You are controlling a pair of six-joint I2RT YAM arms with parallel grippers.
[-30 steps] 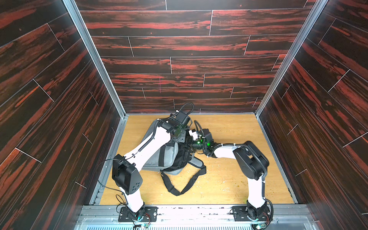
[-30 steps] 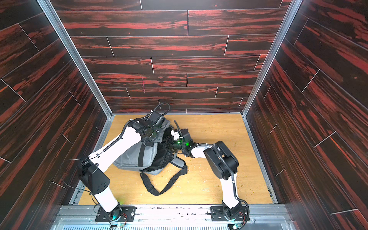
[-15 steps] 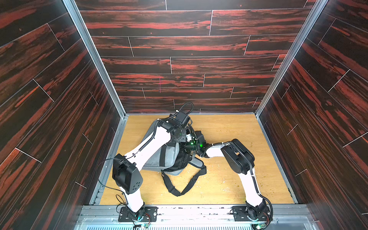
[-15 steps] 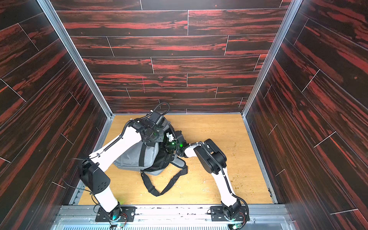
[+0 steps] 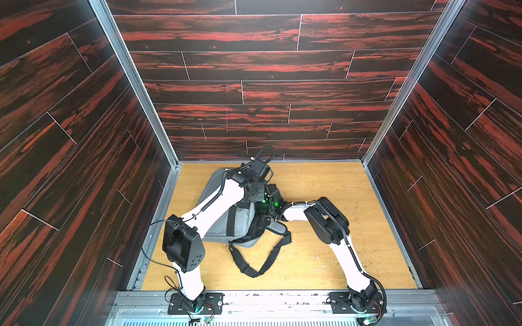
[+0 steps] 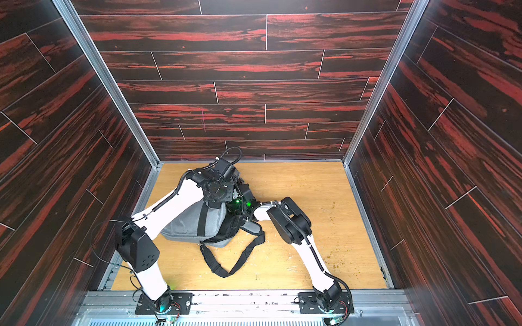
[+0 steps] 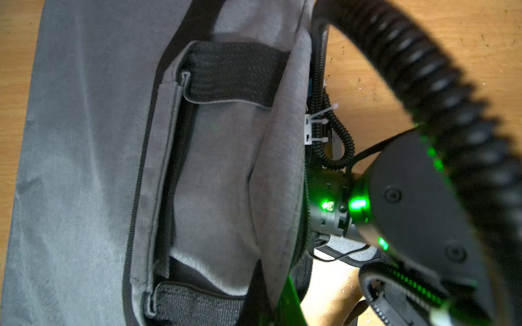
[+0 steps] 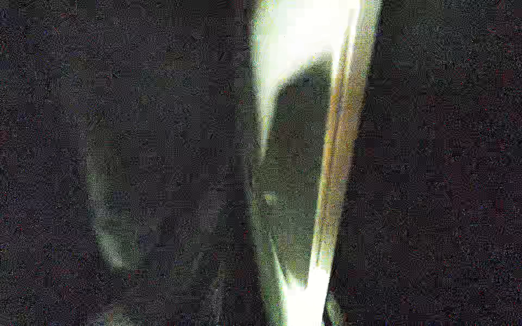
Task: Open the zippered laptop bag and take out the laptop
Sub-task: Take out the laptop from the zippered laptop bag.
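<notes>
**Right arm in bag mouth, laptop not yet seen**

- Bag (image 5: 241, 223) lies flat on the floor (image 5: 353, 192), directly under the left gripper (image 5: 254, 197). The strap (image 5: 262, 264) trails on the floor on the near side of both hands.
- Left gripper: jaws closed. What they pinch is hidden under the wrist. Judging from the raised flap, it is likely the upper edge of the bag mouth.
- Left wrist view: the zip (image 7: 135, 203) is parted and the grey outer side is in view. The right arm (image 7: 418, 214) enters past the flap edge, close beside the left hand.
- Right gripper: buried in the bag. Its own camera shows only dark fabric and a slit of light, so its opening cannot be told.
- Laptop: not visible in any view, presumably inside the bag ahead of the right gripper.

Step in hand (judgement): reach in and take hold of the laptop's edge.

To do it well:
- The left hand holds the flap high and steady so that the mouth does not sag onto the right wrist.
- The right gripper goes in flat along the lining and closes on the laptop's edge only, with no fabric caught.
- The pull should run straight out along the opening. If the bag drags with it, the left hand needs to pin the bag instead of lifting it.

Risk: the grip is blind, so a fold of lining may be taken for the laptop.
</notes>
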